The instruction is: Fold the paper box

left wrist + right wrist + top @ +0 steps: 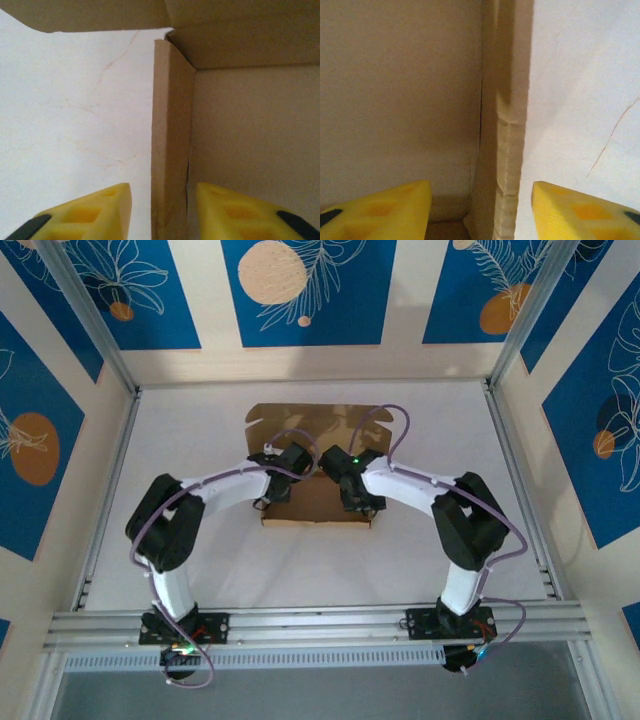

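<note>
Paper box (312, 510) sits at centre of the white tabletop (200, 430) in the top view, plain brown, partly folded. Its wide rear panel (310, 425) with tabs spreads out toward 12 o'clock, and the near edge faces 6 o'clock

Left arm (215, 490) reaches in from 7 o'clock, right arm (425, 485) from 5 o'clock. We see both wrists meeting over the box, and they cover only part of its floor

Left wrist view: the box's 9 o'clock side wall (170, 140) stands upright between the two yellow fingers (90, 215). Left jaws are parted and straddle that wall, with a gap on the tabletop side and only a thin gap on the box side. We read no squeeze on the wall. Bare tabletop lies at 9 o'clock of the wall, box floor at 3 o'clock

Right wrist view: the 3 o'clock side wall (509, 100) is upright, slightly creased, between the yellow fingers (385, 210). Right jaws are parted and straddle it, clear gap on the box side, outer finger just beside the wall. We cannot tell if that finger touches. Box floor is at 9 o'clock, tabletop at 3 o'clock
</note>
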{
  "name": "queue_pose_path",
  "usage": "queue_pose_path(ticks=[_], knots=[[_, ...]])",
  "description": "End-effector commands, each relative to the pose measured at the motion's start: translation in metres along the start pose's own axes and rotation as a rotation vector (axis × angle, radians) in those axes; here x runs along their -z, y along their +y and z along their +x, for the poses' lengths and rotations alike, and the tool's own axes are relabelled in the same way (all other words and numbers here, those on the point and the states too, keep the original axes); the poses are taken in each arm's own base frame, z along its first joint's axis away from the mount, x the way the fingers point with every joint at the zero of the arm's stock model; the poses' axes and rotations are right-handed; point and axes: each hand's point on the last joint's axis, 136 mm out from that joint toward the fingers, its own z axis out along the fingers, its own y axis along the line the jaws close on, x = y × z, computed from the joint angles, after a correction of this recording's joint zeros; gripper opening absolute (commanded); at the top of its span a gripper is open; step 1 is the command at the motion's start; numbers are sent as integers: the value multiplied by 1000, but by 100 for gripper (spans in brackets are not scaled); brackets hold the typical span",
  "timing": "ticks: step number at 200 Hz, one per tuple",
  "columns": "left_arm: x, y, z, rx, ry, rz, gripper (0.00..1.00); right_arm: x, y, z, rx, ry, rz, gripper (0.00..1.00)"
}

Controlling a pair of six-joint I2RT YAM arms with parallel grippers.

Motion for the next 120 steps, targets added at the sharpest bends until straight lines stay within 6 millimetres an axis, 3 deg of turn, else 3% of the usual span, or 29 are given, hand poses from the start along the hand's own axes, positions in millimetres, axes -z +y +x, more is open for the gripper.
queue_pose_path(ticks=[1,32,57,77,97,120], knots=[[16,-4,-6,42,-42,107,47,30,4,-16,-15,-105,-144,68],[43,-1,-17,51,-133,199,64,72,-3,-23,-15,-210,-315,84],[72,2,-24,71,-225,327,65,118,-11,-27,-16,-300,-478,82],[101,16,-37,106,-322,412,64,146,-36,-41,-127,-356,-563,77],[129,38,-61,126,-424,482,65,150,-66,-64,-152,-424,-544,73],[134,57,-83,49,-495,483,84,147,-49,-85,115,-562,-583,77]])
